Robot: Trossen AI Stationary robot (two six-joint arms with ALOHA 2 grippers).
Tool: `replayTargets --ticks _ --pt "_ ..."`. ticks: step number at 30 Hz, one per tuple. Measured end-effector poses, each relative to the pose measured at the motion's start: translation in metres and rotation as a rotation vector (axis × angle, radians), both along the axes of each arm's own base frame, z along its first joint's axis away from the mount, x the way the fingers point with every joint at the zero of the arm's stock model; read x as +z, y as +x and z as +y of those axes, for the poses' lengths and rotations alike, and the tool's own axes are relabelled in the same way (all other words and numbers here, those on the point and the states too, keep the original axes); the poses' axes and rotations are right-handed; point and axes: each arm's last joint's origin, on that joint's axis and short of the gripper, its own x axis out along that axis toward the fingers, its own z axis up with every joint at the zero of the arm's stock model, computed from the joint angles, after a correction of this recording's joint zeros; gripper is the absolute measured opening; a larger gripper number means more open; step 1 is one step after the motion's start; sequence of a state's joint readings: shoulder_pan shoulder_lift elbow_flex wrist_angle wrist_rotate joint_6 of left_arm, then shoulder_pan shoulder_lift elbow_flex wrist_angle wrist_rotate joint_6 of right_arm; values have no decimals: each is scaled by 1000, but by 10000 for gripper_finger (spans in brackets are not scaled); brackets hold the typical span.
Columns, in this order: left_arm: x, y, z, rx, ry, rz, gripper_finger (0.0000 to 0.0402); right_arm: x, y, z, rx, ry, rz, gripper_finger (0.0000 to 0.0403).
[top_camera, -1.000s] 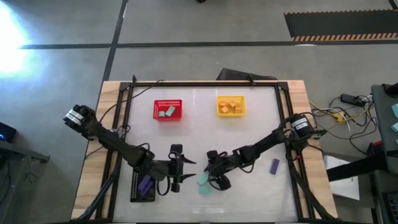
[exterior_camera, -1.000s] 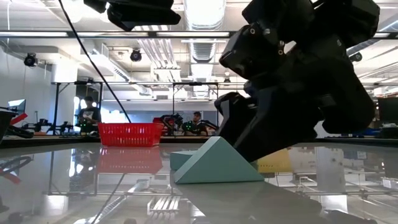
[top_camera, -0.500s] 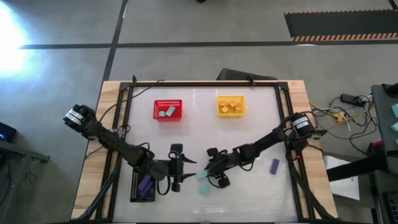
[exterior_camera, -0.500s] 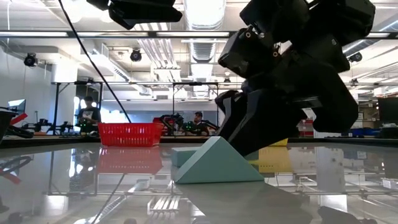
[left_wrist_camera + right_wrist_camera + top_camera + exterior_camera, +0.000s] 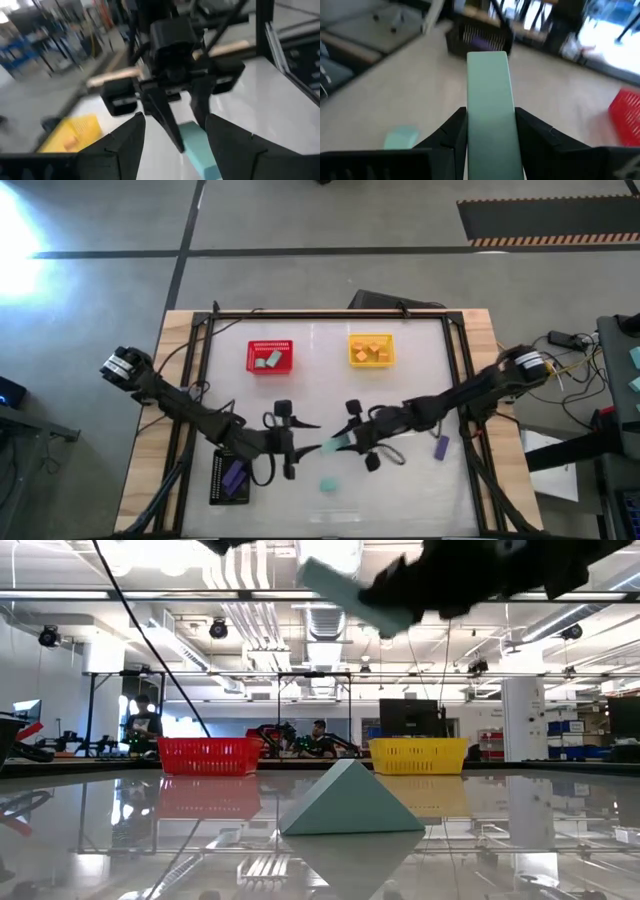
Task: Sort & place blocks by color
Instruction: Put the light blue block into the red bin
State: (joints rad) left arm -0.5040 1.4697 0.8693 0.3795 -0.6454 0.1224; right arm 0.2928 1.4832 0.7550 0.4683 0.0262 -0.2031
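High view straight down over whole table; low view level, close to teal wedge point(image 5: 348, 800), shared.

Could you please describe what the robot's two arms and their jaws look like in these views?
Both arms are dark, jointed and slender, each with a round silver-and-black joint housing at its outer end and thin black cables trailing along the links. The left gripper and the right gripper are matte black, each ending in two flat, tapering fingers on a blocky black body.
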Motion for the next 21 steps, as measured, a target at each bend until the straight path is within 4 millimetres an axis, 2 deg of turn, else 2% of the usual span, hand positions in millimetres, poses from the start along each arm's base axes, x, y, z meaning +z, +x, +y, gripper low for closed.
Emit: replayTargets --ticks 10,14,21 --pt "11 6 11 22 93 -110 193 36 -32 -4 177 94 -367 119" --pt "14 7 10 16 43 -159 193 50 -32 -7 100 122 -557 119" --pt "6 21 2 -26 -18 -286 193 47 -23 -8 49 68 -662 119"
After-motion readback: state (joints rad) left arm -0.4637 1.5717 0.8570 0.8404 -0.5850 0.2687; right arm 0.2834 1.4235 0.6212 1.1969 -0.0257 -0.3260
